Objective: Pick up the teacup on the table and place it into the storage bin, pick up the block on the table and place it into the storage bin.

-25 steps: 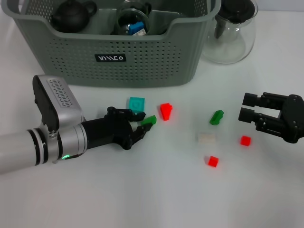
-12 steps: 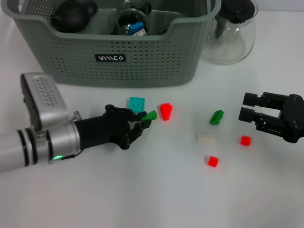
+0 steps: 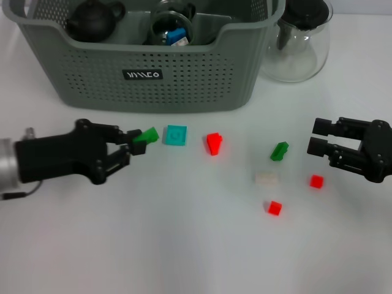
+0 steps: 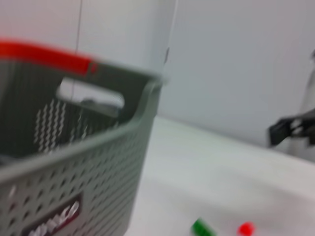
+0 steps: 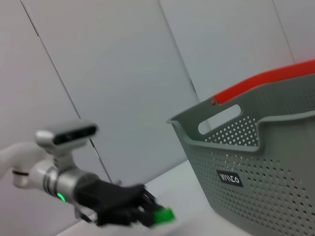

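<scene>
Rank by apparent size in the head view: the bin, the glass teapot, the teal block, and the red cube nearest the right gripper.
1. bin, by far the largest.
2. glass teapot.
3. teal block.
4. red cube, smallest; the bin and teapot sit farther back, but the order should hold.

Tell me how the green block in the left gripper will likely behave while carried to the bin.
The green block, pinched at the left gripper tips, looks rigid and probably light. Only its end seems gripped, so it might pivot or slip. Dropped, its flat faces shouldn't roll.
</scene>
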`<state>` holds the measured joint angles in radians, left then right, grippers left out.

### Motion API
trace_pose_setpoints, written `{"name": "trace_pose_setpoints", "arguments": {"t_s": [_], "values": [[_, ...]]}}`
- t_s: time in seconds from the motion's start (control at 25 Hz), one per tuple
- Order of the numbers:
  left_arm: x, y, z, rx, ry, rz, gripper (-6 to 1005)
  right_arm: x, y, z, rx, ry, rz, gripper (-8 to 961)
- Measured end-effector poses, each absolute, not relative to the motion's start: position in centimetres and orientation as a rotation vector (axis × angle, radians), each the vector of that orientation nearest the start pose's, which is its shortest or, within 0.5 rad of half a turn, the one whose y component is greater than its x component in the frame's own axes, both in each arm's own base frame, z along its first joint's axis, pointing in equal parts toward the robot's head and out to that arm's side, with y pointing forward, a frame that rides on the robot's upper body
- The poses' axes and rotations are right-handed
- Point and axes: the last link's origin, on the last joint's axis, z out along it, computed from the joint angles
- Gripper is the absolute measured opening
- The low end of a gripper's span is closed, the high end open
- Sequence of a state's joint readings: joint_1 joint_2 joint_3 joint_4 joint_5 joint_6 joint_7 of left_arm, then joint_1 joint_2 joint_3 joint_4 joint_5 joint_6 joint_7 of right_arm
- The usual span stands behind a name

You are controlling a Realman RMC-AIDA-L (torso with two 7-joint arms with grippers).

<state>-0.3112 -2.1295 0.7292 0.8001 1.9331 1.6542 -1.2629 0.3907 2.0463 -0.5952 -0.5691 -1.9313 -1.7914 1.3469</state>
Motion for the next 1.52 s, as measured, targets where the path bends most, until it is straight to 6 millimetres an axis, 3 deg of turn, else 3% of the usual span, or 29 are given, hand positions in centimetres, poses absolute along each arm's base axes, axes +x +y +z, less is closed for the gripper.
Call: {"name": "trace_pose_setpoints", "arguments": {"t_s": [0.12,0.24,0.48,0.64,0.76,0.84,1.12,1.28,1.52], "values": [[-27.4,27.7,2.8,-2.679,-0.516,-0.84,161,29.0,27.1,1.7,-2.675,0.774,1.004,535],[-25.3,29.4,5.1,-2.611,-0.534,-1.001,164,29.0,27.1,1.7,-2.675,0.773,1.005,535],[-21.1,34.8,9.3,-2.477,-0.563,-1.161,169,28.9,27.1,1.6,-2.674,0.77,1.007,534],[-18.6,39.1,10.9,-2.451,-0.656,-1.071,173,28.9,27.2,1.5,-2.676,0.768,1.008,534],[-17.0,41.8,9.4,-2.51,-0.701,-0.857,176,28.9,27.2,1.5,-2.676,0.763,1.007,535],[-16.3,42.8,7.4,-2.547,-0.707,-0.701,177,28.8,27.2,1.5,-2.674,0.761,1.01,534],[-16.1,44.6,1.2,-2.5,-0.641,-0.301,184,28.6,27.4,1.4,-2.677,0.75,1.014,534],[-16.3,45.6,0.6,-2.419,-0.683,-0.179,187,28.6,27.4,1.4,-2.678,0.751,1.014,534],[-16.1,45.6,0.3,-2.405,-0.693,-0.169,192,28.6,27.4,1.4,-2.676,0.751,1.016,534]]}}
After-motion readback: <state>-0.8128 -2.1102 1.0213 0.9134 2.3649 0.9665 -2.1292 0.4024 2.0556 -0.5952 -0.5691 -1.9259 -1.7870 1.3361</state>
